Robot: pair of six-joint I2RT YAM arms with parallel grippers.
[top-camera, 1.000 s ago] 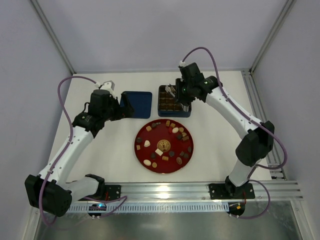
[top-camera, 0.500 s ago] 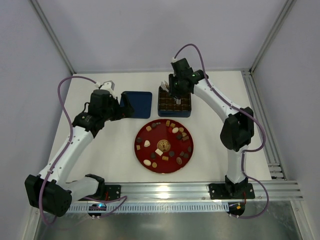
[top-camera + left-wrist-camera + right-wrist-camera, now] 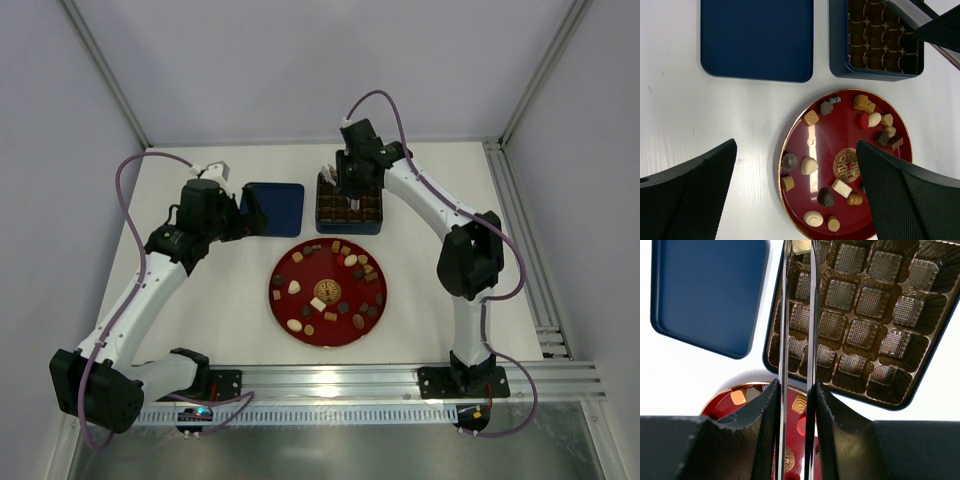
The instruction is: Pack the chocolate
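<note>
Several assorted chocolates (image 3: 330, 285) lie on the round red plate (image 3: 277, 300); they also show in the left wrist view (image 3: 809, 165). My right gripper (image 3: 345, 180) (image 3: 796, 390) is shut on metal tongs (image 3: 798, 315). The tongs' tips pinch a cream-white chocolate (image 3: 801, 246) over the far left corner of the dark-blue tin (image 3: 349, 224) (image 3: 850, 397). The tin's brown gridded insert (image 3: 860, 300) shows empty cells. My left gripper (image 3: 250, 215) (image 3: 796, 150) is open and empty, hovering above the table beside the tin's lid.
The tin's dark-blue lid (image 3: 272, 208) (image 3: 757, 37) (image 3: 710, 290) lies flat to the left of the tin. The plate sits in front of both. A metal rail (image 3: 520, 230) runs along the table's right edge.
My right gripper with the tongs has moved a little left over the tin, toward its far left corner. The left arm has not moved.
</note>
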